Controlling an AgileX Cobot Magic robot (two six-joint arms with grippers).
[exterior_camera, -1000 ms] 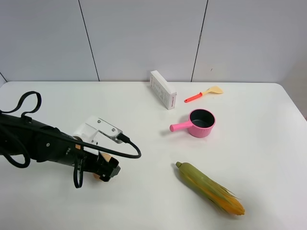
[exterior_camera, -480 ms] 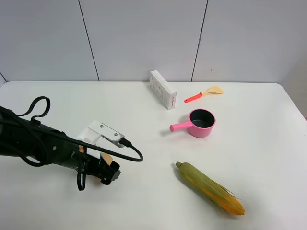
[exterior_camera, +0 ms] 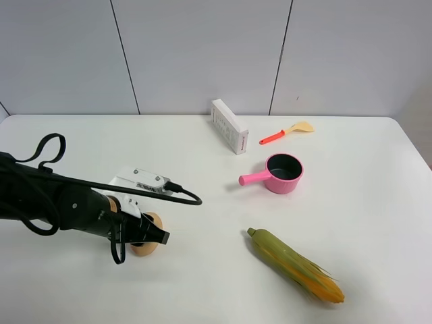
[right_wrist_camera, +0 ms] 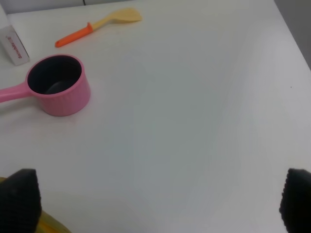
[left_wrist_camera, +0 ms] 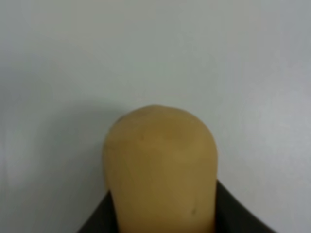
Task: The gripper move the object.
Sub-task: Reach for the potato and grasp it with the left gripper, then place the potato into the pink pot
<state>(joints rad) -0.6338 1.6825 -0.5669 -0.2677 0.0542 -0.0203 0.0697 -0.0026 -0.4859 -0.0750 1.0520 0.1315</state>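
Observation:
The object (exterior_camera: pixel 145 237), a tan-orange egg shape, sits on the table at the front left, held between the black fingers of my left gripper (exterior_camera: pixel 152 234). The left wrist view shows it close up (left_wrist_camera: pixel 160 165), with a dark finger (left_wrist_camera: pixel 97 221) at each side of its base. The black cabled left arm with its white bracket (exterior_camera: pixel 140 180) reaches in from the left. My right gripper (right_wrist_camera: pixel 155 199) is open and empty over bare table; only its two black fingertips (right_wrist_camera: pixel 19 196) show, far apart. The right arm is out of the exterior view.
A pink pot (exterior_camera: pixel 282 173) stands right of centre and also shows in the right wrist view (right_wrist_camera: pixel 58 87). A corn cob (exterior_camera: pixel 294 264) lies at the front right. A white box (exterior_camera: pixel 229 126) and an orange-handled spatula (exterior_camera: pixel 286 132) lie at the back.
My left arm has turned a little at the wrist. The object has stayed in place while the gripper has closed in on it and shows more fully between the fingers.

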